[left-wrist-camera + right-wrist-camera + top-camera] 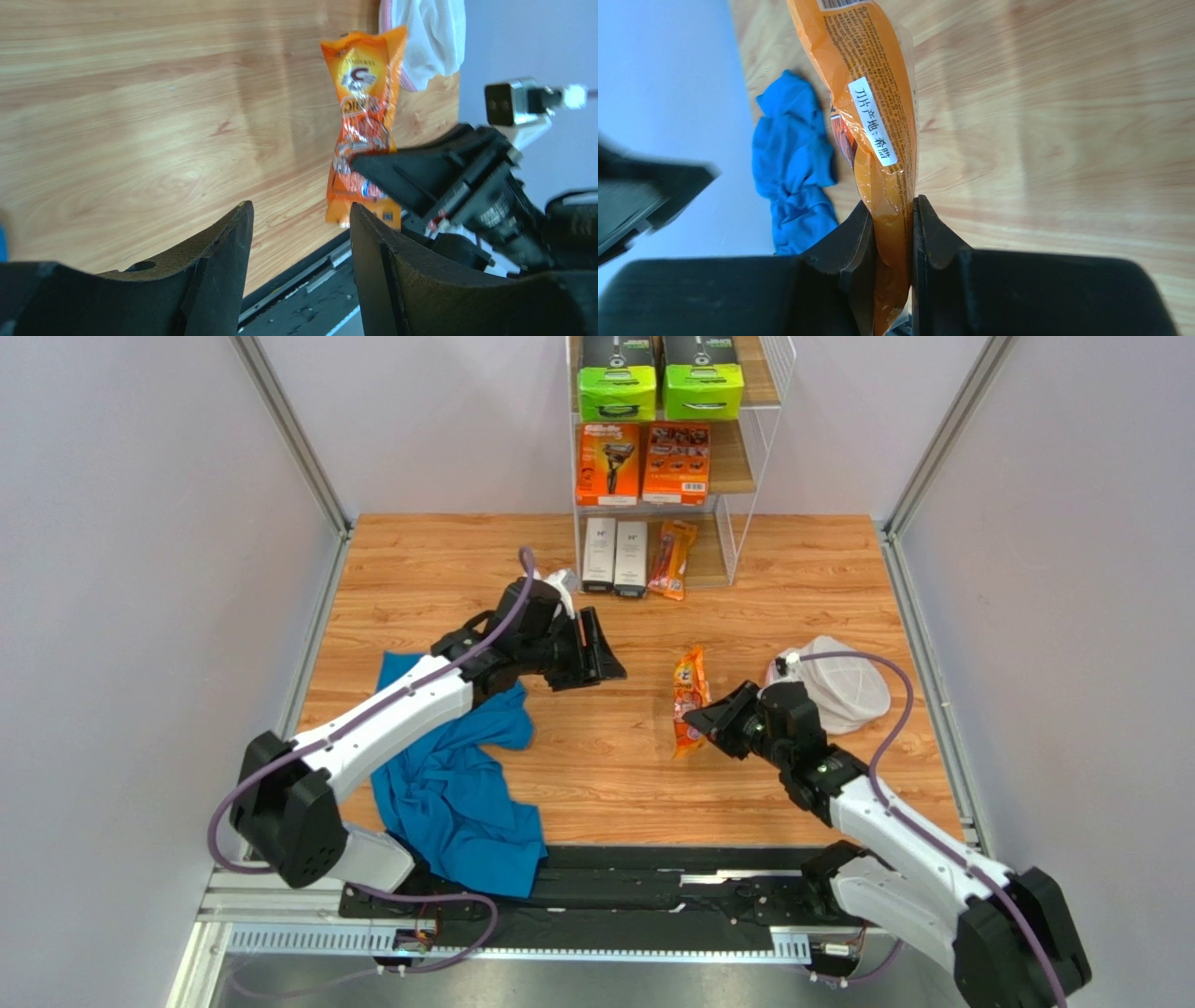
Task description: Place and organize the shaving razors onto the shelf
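Pickup step: right hand point(892, 217) is clamped on the near end of an orange blister pack point(878, 105). The pack is held in the air above the table point(463, 560), well in front of the shelf point(732, 462). Left hand point(298, 217) is apart and empty, nearer the shelf. Next move likely calls for a carry to the bottom tier, beside the other orange pack point(672, 560). White sticker point(873, 120) shows Chinese characters; brand print is too crumpled to read.
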